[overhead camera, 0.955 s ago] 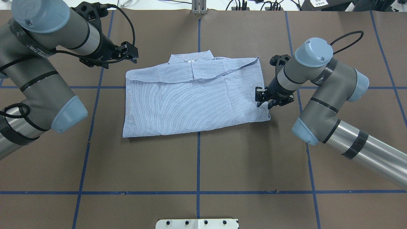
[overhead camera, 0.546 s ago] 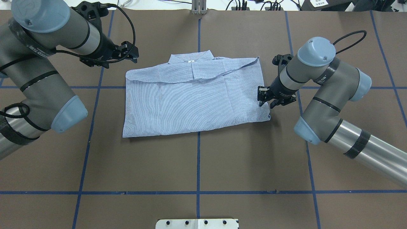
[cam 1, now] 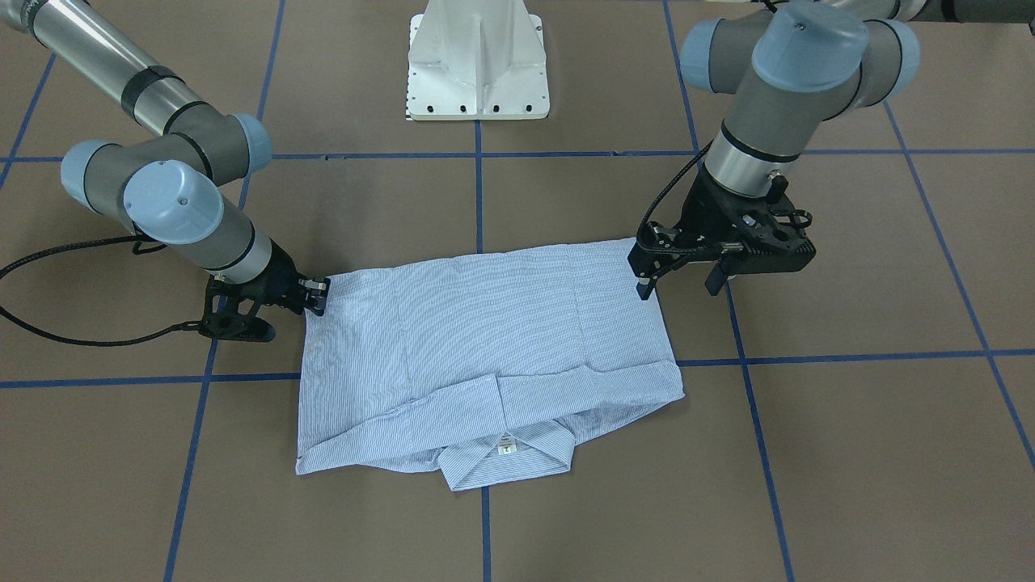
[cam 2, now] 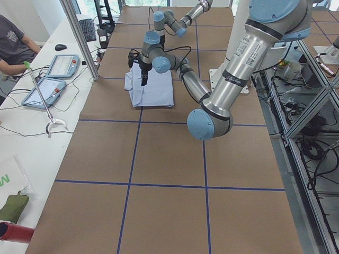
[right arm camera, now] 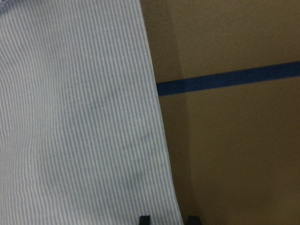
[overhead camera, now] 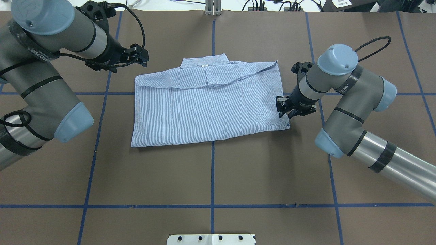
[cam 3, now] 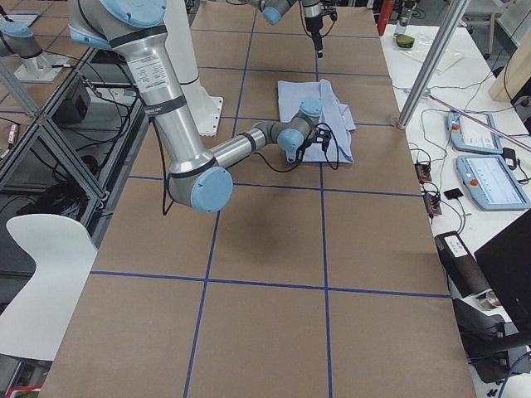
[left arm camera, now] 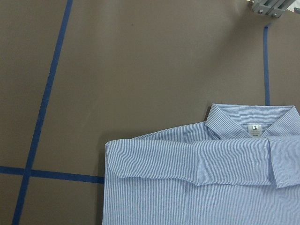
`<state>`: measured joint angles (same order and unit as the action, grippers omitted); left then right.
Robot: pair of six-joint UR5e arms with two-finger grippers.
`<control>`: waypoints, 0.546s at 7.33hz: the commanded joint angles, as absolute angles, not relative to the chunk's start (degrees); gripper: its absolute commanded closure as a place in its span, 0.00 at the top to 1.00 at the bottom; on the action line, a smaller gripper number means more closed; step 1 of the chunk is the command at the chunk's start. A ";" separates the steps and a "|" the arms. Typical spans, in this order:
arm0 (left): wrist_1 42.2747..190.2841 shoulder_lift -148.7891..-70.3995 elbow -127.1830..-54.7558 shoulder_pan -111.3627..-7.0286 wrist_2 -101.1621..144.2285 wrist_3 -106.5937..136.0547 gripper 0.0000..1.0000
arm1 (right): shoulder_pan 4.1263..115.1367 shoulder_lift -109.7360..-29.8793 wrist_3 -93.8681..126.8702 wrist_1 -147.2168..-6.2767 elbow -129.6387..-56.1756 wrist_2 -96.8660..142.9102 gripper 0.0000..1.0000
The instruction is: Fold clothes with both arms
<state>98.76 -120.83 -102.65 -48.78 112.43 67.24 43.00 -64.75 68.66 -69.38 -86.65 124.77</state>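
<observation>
Tabletop (overhead camera: 211, 177) carries the half-folded striped shirt (overhead camera: 204, 109) at its centre, collar away from the robot. The cloth looks soft, light and floppy, best pinched at corners. Left gripper (cam 1: 679, 289) hovers alongside, spread; right gripper (overhead camera: 281, 109) stands parted, straddling the shirt's side edge.
</observation>
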 commanded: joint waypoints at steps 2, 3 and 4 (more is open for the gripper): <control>98.79 -120.67 -102.57 -48.87 112.32 67.24 0.99 | 42.98 -64.42 69.08 -69.52 -87.10 125.50 0.00; 98.70 -120.67 -102.57 -48.87 112.32 67.24 0.98 | 43.15 -64.42 69.08 -69.26 -87.45 126.73 0.00; 98.70 -120.59 -102.57 -48.87 112.32 67.24 0.98 | 43.68 -65.21 69.08 -69.08 -89.71 128.83 0.00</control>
